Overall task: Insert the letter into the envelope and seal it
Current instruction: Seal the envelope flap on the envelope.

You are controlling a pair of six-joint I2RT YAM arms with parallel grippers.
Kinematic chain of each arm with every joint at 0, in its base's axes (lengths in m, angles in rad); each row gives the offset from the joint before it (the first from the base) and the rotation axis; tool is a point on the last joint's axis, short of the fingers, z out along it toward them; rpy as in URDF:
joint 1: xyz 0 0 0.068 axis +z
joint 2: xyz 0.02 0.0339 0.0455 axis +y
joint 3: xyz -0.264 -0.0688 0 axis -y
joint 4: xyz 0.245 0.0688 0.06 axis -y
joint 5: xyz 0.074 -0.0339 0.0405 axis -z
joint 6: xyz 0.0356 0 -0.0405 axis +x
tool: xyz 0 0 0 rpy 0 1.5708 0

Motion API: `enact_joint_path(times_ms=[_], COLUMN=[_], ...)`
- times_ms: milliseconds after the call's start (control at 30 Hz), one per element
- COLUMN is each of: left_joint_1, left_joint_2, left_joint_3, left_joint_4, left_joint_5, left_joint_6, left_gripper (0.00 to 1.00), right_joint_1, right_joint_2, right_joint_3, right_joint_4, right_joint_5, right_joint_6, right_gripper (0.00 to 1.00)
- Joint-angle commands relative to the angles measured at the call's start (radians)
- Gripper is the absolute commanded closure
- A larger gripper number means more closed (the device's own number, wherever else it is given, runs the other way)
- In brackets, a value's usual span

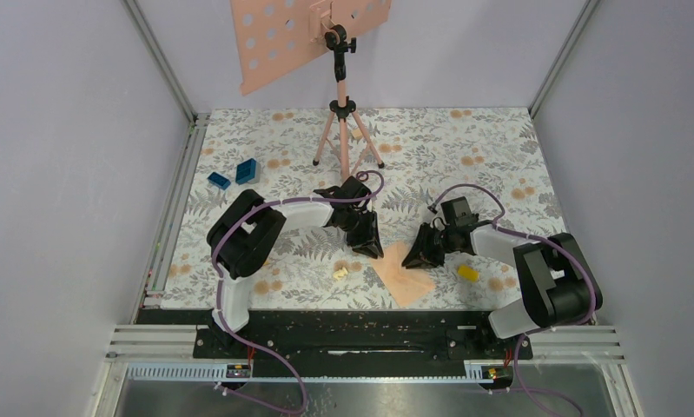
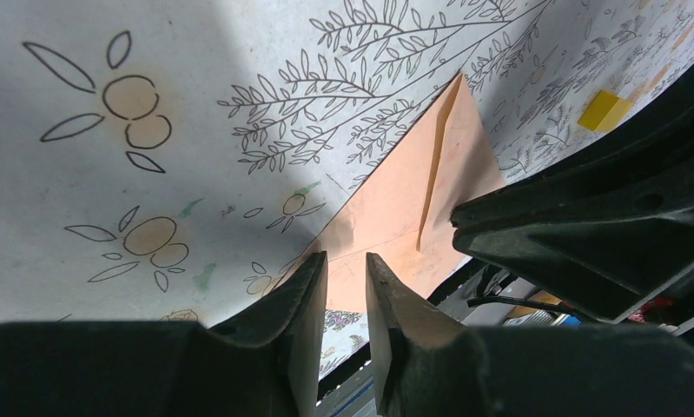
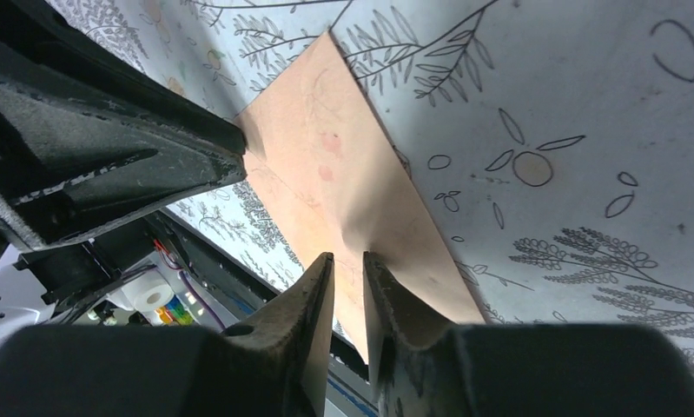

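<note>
left tool (image 2: 347,261) narrow, at envelope (image 2: 395,208) corner; right tool (image 3: 349,259) narrow, closing over envelope.

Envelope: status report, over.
Both nearly closed: left pincer, right pincer, each on an edge of the envelope. Letter not in sight. Yellow block nearby, apart.

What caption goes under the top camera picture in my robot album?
The left gripper and right gripper are at the peach envelope on a flowery table.

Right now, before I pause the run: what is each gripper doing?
Left gripper: slightly open, at an edge of the envelope.
Right gripper: slightly open, closing over the envelope.
</note>
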Motion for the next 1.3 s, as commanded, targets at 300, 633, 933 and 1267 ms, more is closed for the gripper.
enact_joint_path(times_ms=[300, 633, 933, 1267], left_joint_1=[-0.005, -0.007, -0.006, -0.006], left_joint_2=[0.039, 0.045, 0.033, 0.017], left_joint_3=[0.010, 0.010, -0.001, -0.009], left_joint_4=[0.008, 0.009, 0.011, 0.012], left_joint_5=[-0.042, -0.040, -0.040, -0.040], left_joint_6=[0.016, 0.016, 0.015, 0.017], left_gripper=[0.75, 0.75, 0.75, 0.75], right_joint_1=[0.049, 0.119, 0.159, 0.159], right_joint_2=[0.057, 0.000, 0.104, 0.016], right_joint_3=[0.062, 0.118, 0.102, 0.124], right_joint_4=[-0.147, -0.186, -0.139, -0.143], right_joint_5=[0.134, 0.107, 0.224, 0.117], right_joint_6=[-0.056, -0.068, -0.032, -0.012], right_gripper=[1.00, 1.00, 1.00, 1.00])
